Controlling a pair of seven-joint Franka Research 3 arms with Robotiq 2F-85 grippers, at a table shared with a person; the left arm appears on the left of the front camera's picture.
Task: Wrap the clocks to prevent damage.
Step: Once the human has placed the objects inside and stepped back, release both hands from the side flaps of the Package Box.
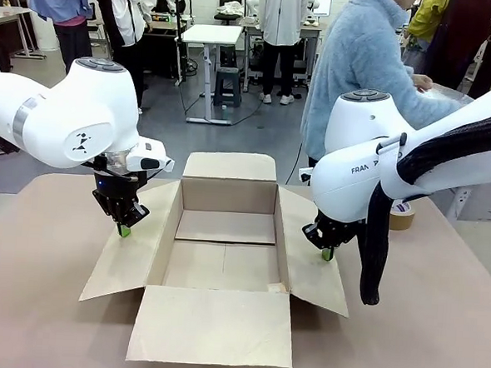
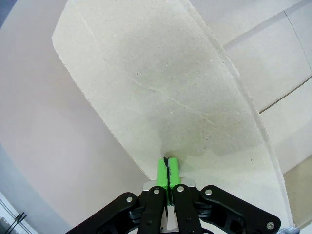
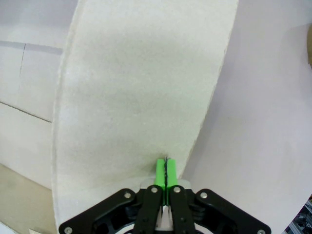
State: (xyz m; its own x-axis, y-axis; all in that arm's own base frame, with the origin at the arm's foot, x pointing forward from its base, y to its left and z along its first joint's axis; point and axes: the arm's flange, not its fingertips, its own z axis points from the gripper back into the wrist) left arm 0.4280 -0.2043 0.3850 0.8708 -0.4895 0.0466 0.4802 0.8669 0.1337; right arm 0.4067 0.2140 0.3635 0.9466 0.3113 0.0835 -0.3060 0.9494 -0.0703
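Note:
An open brown cardboard box lies in the middle of the table with all four flaps spread out and nothing inside. My left gripper is shut, its green pads pressed together with nothing between them, and its tips rest at the outer edge of the left flap. My right gripper is shut as well and holds nothing; its tips are at the outer edge of the right flap. The clocks are out of view.
A brown tape roll lies on the table behind my right arm. A person in a light blue top stands at the far side, turned away, a hand on a pale surface there. Bare tabletop surrounds the box.

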